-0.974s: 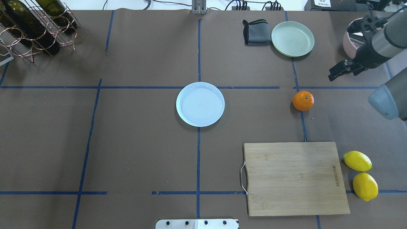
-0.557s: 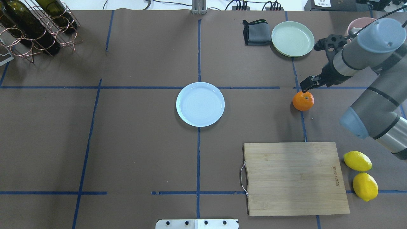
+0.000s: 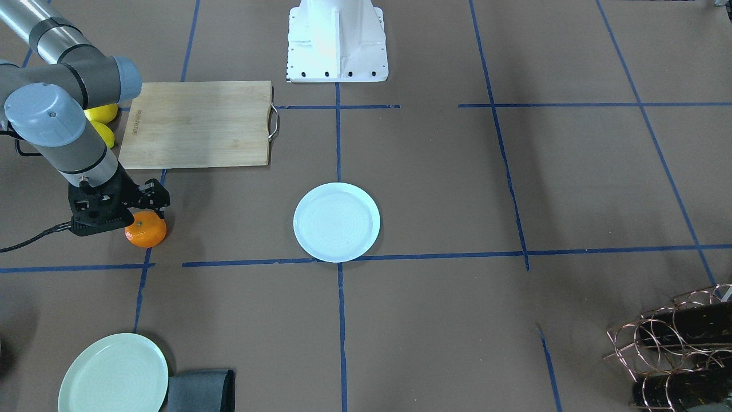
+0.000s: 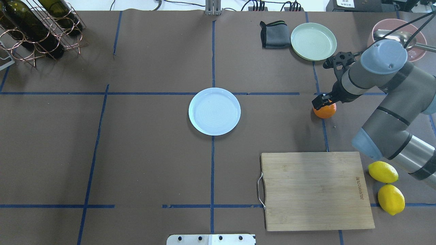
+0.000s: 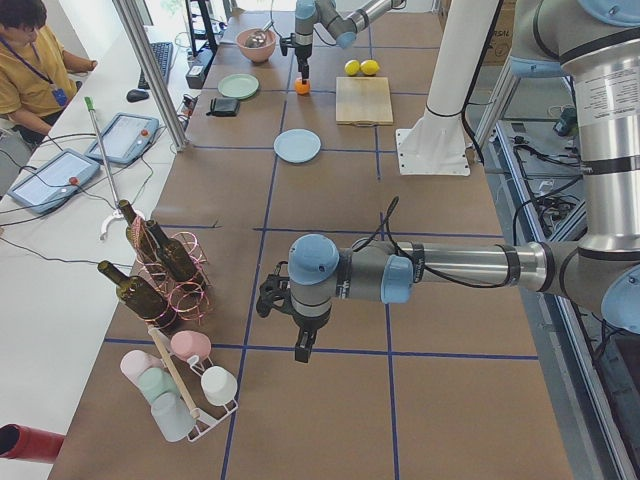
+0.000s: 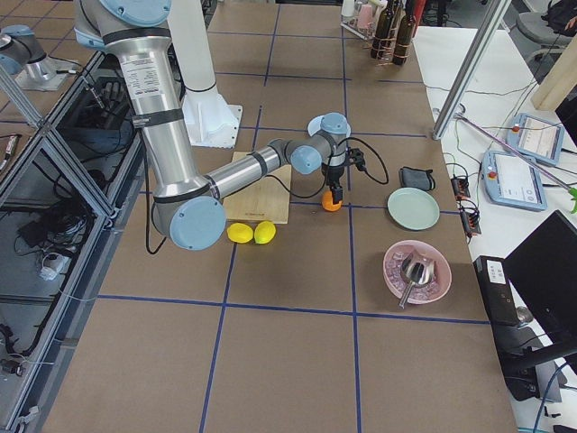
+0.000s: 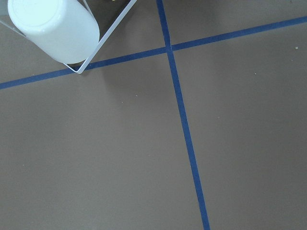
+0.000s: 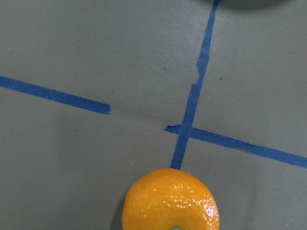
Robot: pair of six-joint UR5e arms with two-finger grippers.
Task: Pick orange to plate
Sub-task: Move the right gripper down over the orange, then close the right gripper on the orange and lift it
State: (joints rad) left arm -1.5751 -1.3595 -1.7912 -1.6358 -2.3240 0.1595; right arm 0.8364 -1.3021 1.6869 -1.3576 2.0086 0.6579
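1. The worktop (image 4: 153, 153) is covered in brown paper and divided by blue tape lines.
2. The right arm (image 4: 391, 112) comes in from the right edge of the overhead view and bends back over the far right part of the worktop.
3. A wooden cutting board (image 4: 315, 190) with a metal handle lies flat on the near right side, well apart from the plate.
4. The plate (image 4: 214, 111), pale bluish-white, sits in the middle of the worktop on the central tape line, with nothing on it.
5. A light green plate (image 4: 313, 41) lies at the far right, just beside a folded grey cloth (image 4: 274, 34).
6. Two lemons (image 4: 383, 172) lie close together just off the right edge of the cutting board.
7. The orange (image 4: 326, 110) rests on the worktop on a blue tape line, between the green plate and the cutting board, and well to the right of the plate. In the right wrist view it shows at the bottom edge.
8. The right pincer (image 4: 320, 101) points down right at the orange, its tip overlapping the fruit's far left side. Whether it touches the orange, and how far apart its fingers stand, I cannot tell.
9. The left pincer (image 5: 300, 345) shows only in the left side view, hanging over the worktop near a cup rack; how wide it stands cannot be told.
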